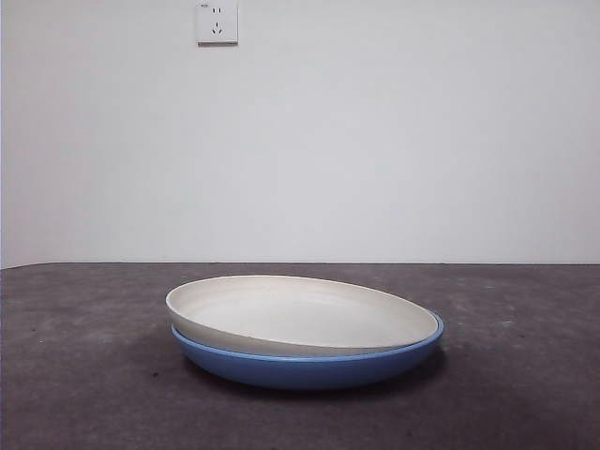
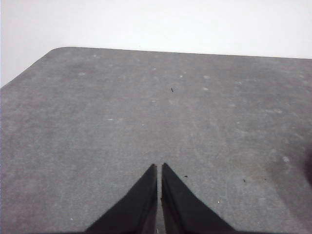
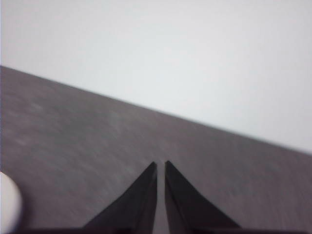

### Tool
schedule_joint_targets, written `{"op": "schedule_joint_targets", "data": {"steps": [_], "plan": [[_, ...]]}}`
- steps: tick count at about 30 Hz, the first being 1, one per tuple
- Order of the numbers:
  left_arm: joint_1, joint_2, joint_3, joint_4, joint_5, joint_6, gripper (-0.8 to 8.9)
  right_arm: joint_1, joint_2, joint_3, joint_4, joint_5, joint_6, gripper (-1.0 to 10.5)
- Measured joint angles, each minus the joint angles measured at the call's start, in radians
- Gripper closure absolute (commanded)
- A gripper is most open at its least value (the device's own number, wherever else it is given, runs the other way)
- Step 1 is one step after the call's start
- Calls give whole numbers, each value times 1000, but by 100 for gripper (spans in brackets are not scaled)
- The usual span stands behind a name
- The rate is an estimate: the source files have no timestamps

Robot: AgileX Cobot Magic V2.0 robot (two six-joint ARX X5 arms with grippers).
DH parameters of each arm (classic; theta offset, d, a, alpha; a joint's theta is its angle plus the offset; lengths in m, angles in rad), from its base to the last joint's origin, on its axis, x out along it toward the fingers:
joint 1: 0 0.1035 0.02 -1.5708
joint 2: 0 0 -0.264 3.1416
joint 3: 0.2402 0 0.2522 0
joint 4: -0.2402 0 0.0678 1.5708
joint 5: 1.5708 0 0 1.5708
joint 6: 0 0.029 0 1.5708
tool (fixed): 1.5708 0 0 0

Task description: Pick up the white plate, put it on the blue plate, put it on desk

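Front view: the white plate (image 1: 300,314) rests inside the blue plate (image 1: 309,364), slightly tilted, its left rim raised above the blue rim and overhanging it a little, its right side sunk lower so that a thin arc of blue rim shows beyond it. The stacked pair sits on the dark grey-brown table (image 1: 84,375), near the middle of the view, in front of a plain white wall carrying a white wall socket (image 1: 217,22) high at the left. No arm or gripper appears in this view.

Left wrist view: the left gripper (image 2: 159,166) hangs over bare table (image 2: 122,107), its two black fingers (image 2: 141,200) drawn together with only a hairline slit between the tips and nothing between them. A rounded table corner and white wall lie beyond. Neither plate appears here, so both lie well apart from these fingers.

Right wrist view (blurred): the right gripper (image 3: 160,165) likewise has its fingers (image 3: 185,204) closed to a narrow slit, holding nothing, over table (image 3: 73,141). A small pale rounded patch (image 3: 9,202) shows at the picture's edge beside the fingers; whether it is the white plate's rim cannot be told
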Motion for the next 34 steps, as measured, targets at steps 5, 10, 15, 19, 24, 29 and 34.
{"op": "schedule_joint_targets", "data": {"steps": [5,10,15,19,24,29,34], "plan": [[0,0,0,0,0,0,797,-56,-86,-253,60,42,11,923],[0,0,0,0,0,0,797,-64,-164,-350,73,150,35,923],[0,0,0,0,0,0,797,-64,-203,-383,73,243,67,923],[0,0,0,0,0,0,797,-63,-238,-407,65,273,85,923],[0,0,0,0,0,0,797,-63,-237,-415,59,276,95,923],[0,0,0,0,0,0,797,-63,-238,-415,59,287,95,923],[0,0,0,0,0,0,797,-64,-238,-415,59,290,96,923]]}}
